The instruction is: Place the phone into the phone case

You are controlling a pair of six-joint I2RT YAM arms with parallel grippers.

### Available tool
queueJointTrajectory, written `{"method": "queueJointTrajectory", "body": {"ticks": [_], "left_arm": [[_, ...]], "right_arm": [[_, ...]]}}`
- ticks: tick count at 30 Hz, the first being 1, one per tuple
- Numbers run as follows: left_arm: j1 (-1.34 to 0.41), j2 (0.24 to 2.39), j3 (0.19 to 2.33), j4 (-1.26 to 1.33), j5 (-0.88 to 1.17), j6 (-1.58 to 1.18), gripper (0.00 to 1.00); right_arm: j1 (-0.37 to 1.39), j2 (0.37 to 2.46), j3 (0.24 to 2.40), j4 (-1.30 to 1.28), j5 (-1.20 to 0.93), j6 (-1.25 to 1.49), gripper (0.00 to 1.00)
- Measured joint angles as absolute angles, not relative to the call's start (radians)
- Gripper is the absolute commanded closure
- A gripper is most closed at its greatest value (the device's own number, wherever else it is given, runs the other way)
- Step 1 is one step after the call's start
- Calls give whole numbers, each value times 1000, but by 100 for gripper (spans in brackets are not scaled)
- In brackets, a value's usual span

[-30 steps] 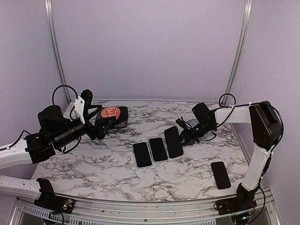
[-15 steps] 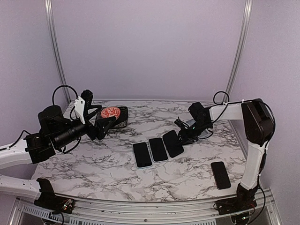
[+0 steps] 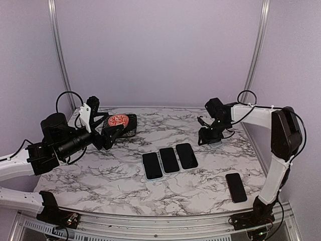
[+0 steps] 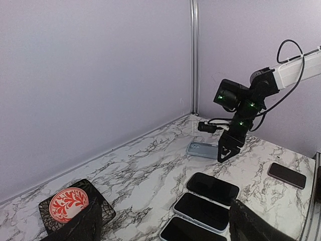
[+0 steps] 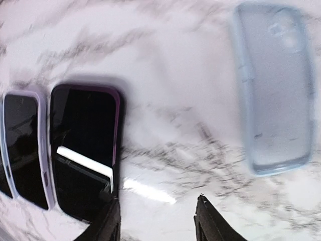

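Top external view: a marbled counter (image 3: pixel 125 181) is seen with three cased phones laid side by side near its middle: the left one (image 3: pixel 151 165), the middle one (image 3: pixel 169 160) and the right one (image 3: pixel 186 155), each just beside its neighbour. A bare phone (image 3: pixel 235 187) lies face up well apart from them, near the front right corner. The right arm's fingers (image 3: pixel 208 138) hang over the far right part of the counter, above the empty case, which is largely hidden there. The left arm's fingers (image 3: pixel 114 134) are held beside a black dish (image 3: pixel 129 122) with a red patterned disc (image 3: pixel 119 120) in it, at the far left.

Left wrist view: the left fingers (image 4: pixel 165 223) are spread wide at the bottom corners of the frame, with nothing between them. The dish (image 4: pixel 47 213) sits at lower left. The empty pale blue phone case (image 4: pixel 203 149) lies flat on the counter, with the right fingers (image 4: pixel 226 150) just beside it, pointing down. The three cased phones are lined up nearer, and the bare phone (image 4: pixel 286 175) lies at the right.

Right wrist view: the right fingers (image 5: pixel 156 221) are parted a moderate way and nothing is held. The phone case (image 5: pixel 276 88) lies at upper right, open side up and empty. The right cased phone (image 5: pixel 83 150) and part of the middle one (image 5: pixel 22 148) are seen at the left.
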State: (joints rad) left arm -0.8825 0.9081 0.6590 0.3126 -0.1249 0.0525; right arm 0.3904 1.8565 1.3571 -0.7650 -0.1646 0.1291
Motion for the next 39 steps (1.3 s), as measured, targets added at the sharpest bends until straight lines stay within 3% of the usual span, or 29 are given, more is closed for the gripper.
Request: {"method": "queueJointTrajectory", "body": {"ticks": [4,11,13,17,21,27,32,39], "left_arm": [[-883,908,659,313,-126,53,12],[-883,908,659,312,-132,54,12],[-883,908,659,310,-132,56,12],[-883,908,659,308,-132,57,9],[-883,908,659,307,-131,62,4],[-883,908,659,307,-132,68,1],[-883,908,659,306,-141,68,1],[-883,908,659,292,-178,66,1]], "right_arm": [[384,1856,1461,-756,85,137,30],[366,2042,1590,-760,221,112,38],[365,2088,1597,-762,220,102,46],[356,2144,1604,-768,199,96,70],[348,2151,1609,-770,168,81,100],[343,2108,1565,-770,117,103,100],[382,1917,1428,-789,107,168,100],[741,1575,1251,-874,127,429,100]]}}
